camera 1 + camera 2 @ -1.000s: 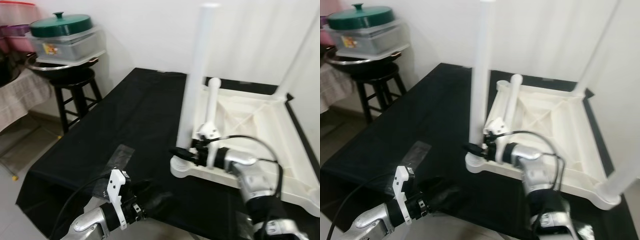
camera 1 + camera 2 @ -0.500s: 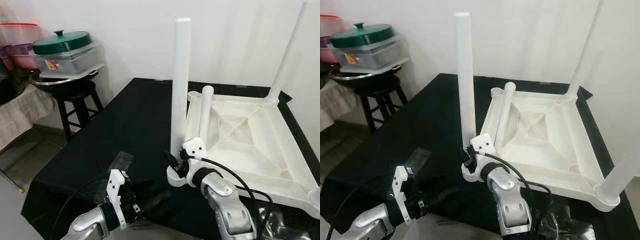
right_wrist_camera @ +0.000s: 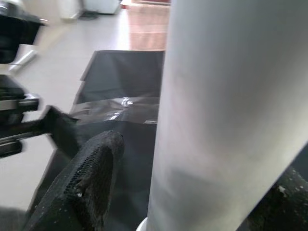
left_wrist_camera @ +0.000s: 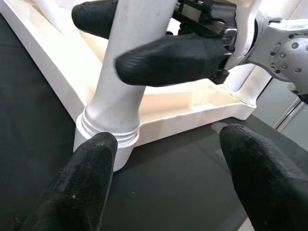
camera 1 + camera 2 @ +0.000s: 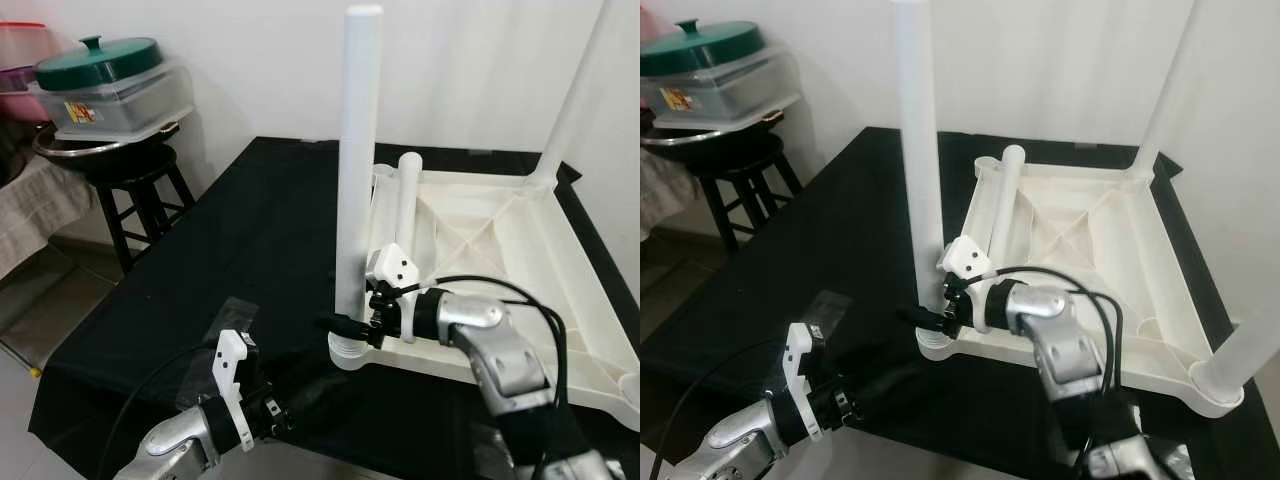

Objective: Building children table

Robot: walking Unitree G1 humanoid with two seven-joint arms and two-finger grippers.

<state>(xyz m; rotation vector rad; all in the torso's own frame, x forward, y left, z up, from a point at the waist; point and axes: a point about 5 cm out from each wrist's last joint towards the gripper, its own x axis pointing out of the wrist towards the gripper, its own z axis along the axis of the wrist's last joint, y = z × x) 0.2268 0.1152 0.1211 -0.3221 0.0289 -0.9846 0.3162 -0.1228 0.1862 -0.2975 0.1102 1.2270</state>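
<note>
The white children's table top (image 5: 520, 255) lies upside down on a black-covered table (image 5: 250, 230). One white leg (image 5: 355, 180) stands upright in its near left corner socket (image 5: 350, 352). A second leg (image 5: 575, 90) stands at the far right corner, a third (image 5: 1250, 340) at the near right. A loose leg (image 5: 407, 225) rests inside the top. My right gripper (image 5: 345, 325) is open around the base of the near left leg, a finger (image 4: 168, 57) on each side. My left gripper (image 4: 168, 142) hovers open near the table's front edge, short of that socket.
A black stool (image 5: 140, 185) at the back left carries a metal pan and a plastic box with a green lid (image 5: 100, 55). A clear plastic bag (image 5: 235, 312) lies on the cloth near my left gripper. A white wall stands right behind the table.
The camera has shifted. My right wrist has turned about the near left leg with its fingers open around its base. The left gripper stays open in the same place.
</note>
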